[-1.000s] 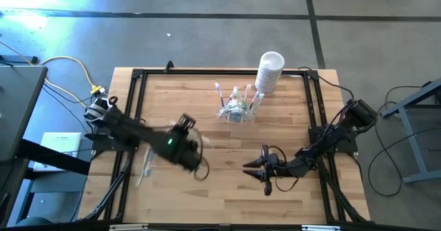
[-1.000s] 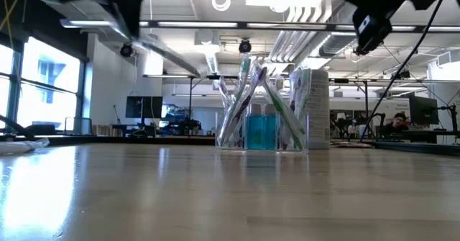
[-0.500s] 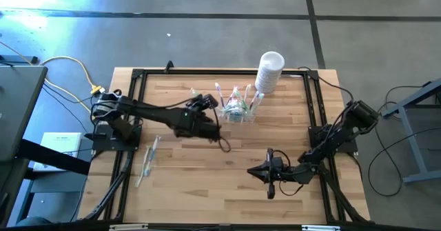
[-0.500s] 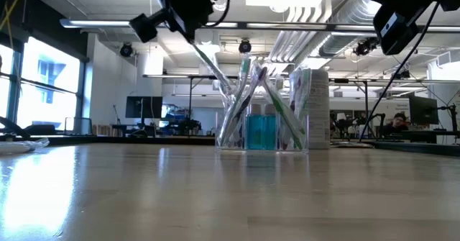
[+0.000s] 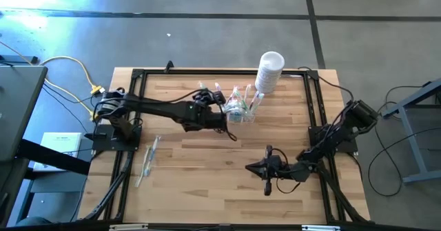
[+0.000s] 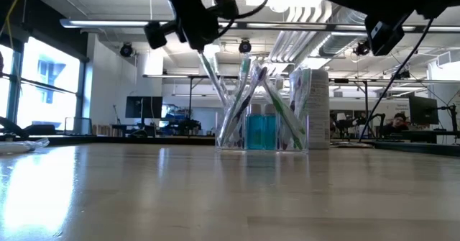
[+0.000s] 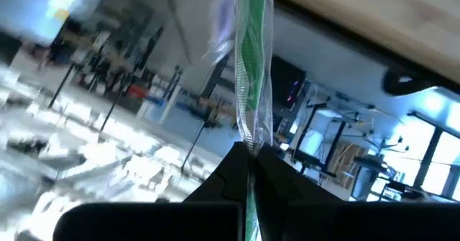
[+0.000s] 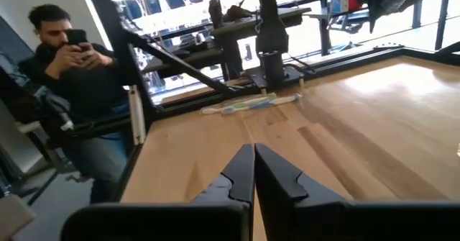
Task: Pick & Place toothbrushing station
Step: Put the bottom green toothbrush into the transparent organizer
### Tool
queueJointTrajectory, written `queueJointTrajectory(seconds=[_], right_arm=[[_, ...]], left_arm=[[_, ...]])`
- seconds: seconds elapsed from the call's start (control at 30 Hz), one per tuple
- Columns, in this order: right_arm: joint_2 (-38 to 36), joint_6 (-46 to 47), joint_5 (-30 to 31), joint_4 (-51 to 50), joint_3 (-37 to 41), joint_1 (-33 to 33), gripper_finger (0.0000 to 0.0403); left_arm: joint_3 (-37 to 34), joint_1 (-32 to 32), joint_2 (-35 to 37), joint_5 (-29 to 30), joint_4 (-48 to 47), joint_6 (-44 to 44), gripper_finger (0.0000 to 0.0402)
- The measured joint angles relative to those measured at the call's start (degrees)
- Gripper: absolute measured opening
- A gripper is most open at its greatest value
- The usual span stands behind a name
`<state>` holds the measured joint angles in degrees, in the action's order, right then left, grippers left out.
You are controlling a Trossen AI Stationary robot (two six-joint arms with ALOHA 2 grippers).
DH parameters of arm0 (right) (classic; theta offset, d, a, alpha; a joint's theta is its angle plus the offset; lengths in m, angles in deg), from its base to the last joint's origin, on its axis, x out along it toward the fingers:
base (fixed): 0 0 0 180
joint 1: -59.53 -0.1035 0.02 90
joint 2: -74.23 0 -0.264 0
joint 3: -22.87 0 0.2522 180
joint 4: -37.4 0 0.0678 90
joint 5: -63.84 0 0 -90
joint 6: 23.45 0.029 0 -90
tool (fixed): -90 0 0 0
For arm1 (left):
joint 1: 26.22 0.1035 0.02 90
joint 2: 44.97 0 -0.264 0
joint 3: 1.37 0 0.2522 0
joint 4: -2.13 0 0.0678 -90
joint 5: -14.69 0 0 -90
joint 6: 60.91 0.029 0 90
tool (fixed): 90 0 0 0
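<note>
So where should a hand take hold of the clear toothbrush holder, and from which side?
Probably low on the clear walls of the toothbrushing station, coming from the table's near side with the fingers spanning its width. The toothbrushes fan out above the rim, so a top approach would hit them, and the white container stands behind it to the right.

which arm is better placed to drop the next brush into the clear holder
Left. The left gripper is shut on a wrapped toothbrush right beside the clear holder. The right gripper is shut, empty, near the table's front.
</note>
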<state>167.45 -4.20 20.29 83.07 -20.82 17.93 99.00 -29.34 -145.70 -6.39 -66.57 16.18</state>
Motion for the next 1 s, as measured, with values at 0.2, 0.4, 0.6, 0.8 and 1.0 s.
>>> queueJointTrajectory(seconds=[0.2, 0.4, 0.6, 0.8, 1.0], right_arm=[[0.0, 1.8, -0.1, -2.8, 0.0, 1.8, 0.0003], [0.0, 2.5, -0.2, -4.2, 0.0, 2.0, 0.0003], [0.0, 2.1, -0.3, -5.7, 0.0, 2.0, 0.0003], [0.0, 1.1, -0.3, -6.9, 0.0, 2.0, 0.0003], [0.0, -2.4, -0.3, -7.5, 0.0, 2.0, 0.0003]], left_arm=[[-0.2, 1.8, -3.3, -0.5, 2.1, 2.5, 0.0], [-0.1, 3.6, -7.1, -0.9, 4.7, 3.6, 0.0], [-0.2, 3.7, -8.1, -5.8, 6.9, 4.4, 0.0], [-0.1, 3.7, -8.4, -9.3, 10.3, 6.2, 0.0014], [-0.1, 3.9, -8.4, -14.6, 11.9, 6.6, 0.0041]])
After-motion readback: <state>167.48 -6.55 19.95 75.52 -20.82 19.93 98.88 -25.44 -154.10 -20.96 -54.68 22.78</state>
